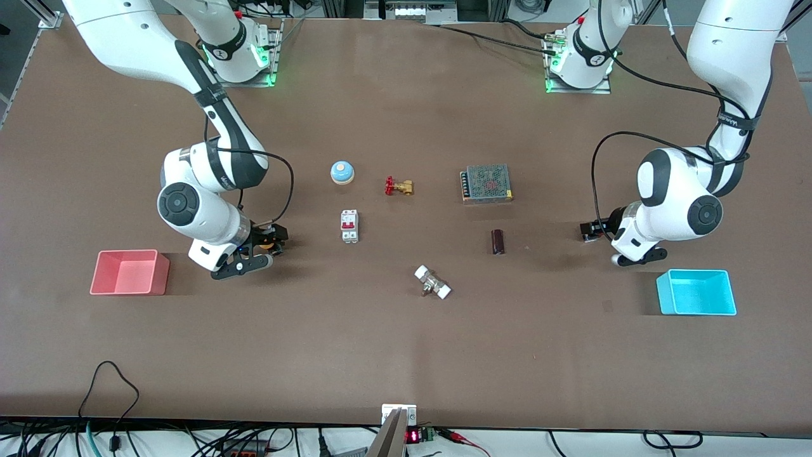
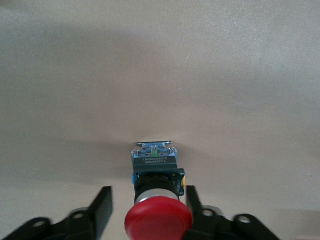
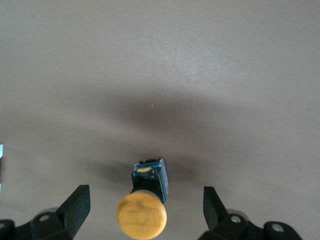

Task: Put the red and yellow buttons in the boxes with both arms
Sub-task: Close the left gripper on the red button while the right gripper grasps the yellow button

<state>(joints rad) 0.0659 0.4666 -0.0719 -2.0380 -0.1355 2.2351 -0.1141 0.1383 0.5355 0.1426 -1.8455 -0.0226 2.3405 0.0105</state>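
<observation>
The red button point(image 2: 159, 220) lies on its side on the table, between the open fingers of my left gripper point(image 2: 148, 195). One finger point(image 2: 192, 200) is close to its base and the other stands apart. In the front view my left gripper point(image 1: 594, 230) is low at the table, near the cyan box point(image 1: 663, 297). The yellow button point(image 3: 141, 216) lies on the table between the wide-open fingers of my right gripper point(image 3: 146, 194), touching neither. In the front view my right gripper point(image 1: 261, 249) is around the yellow button point(image 1: 268, 239), beside the pink box point(image 1: 162, 274). Both boxes are empty.
In the middle of the table are a blue dome with a whitish centre point(image 1: 342, 172), a brass valve with a red handle point(image 1: 399, 186), a white breaker point(image 1: 349, 226), a metal power supply point(image 1: 486, 183), a dark cylinder point(image 1: 498, 242) and a white fitting point(image 1: 432, 282).
</observation>
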